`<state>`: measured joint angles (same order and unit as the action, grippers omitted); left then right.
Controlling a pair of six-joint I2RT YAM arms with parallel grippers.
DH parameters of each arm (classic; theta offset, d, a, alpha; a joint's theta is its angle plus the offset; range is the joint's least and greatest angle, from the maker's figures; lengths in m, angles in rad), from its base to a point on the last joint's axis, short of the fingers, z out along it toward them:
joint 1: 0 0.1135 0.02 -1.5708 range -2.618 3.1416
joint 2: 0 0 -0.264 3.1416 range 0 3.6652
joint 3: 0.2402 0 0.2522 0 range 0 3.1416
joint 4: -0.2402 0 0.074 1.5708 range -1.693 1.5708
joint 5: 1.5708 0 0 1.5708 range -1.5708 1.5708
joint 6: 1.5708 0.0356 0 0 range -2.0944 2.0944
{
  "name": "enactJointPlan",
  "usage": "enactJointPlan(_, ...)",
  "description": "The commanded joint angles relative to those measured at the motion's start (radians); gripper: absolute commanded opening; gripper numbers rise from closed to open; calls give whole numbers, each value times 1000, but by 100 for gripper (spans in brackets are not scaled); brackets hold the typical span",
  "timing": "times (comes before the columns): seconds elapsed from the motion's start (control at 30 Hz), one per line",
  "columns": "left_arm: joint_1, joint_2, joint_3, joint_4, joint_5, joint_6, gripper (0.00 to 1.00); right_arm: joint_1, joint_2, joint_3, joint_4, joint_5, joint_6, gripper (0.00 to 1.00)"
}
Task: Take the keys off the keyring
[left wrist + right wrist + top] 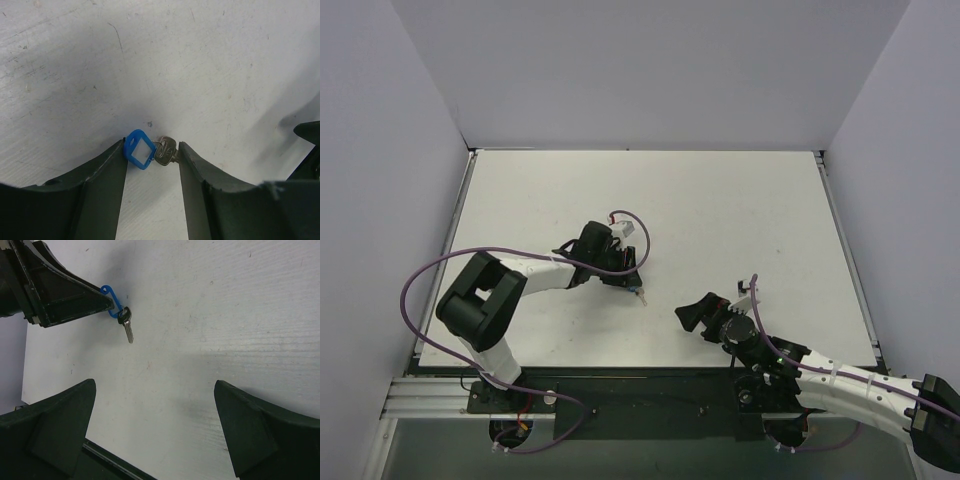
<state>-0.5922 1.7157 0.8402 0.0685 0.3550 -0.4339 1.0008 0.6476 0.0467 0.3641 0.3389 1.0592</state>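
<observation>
The keyring's blue tag [139,149] lies flat on the white table, a silver key [166,150] joined to it by a thin ring. My left gripper [151,146] is down over them, partly open. Its left finger touches the tag. The right finger covers the key's blade only in the left wrist view. In the right wrist view the tag [111,299] peeks out beside the left gripper's finger [75,300] and the key [127,326] lies free on the table. My right gripper [155,385] stands wide open and empty, a short way from the key [642,296].
The white table [740,220] is bounded by lilac walls at the back and both sides. A black rail [650,400] with the arm bases runs along the near edge. A purple cable [420,275] loops off the left arm.
</observation>
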Motion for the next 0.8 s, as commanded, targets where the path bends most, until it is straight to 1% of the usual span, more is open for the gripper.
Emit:
enactJointPlan(0.0,-9,-2,4,7,-30,26,52,-7,1,-116,42,8,12,100)
enactJointPlan(0.17,-12,-2,0,7,-37,29,47,-10,3,-116,41,3,13,100)
enactJointPlan(0.27,-12,1,-1,7,-40,32,40,-14,6,-116,44,2,13,100)
enactJointPlan(0.4,-17,2,0,-4,-54,34,37,-14,11,-116,45,-1,15,100)
enactJointPlan(0.63,-26,1,-3,-22,-67,50,36,-22,23,-114,52,-6,15,100)
enactJointPlan(0.77,-28,-2,-6,-24,-71,53,29,-25,32,-114,56,-11,15,100)
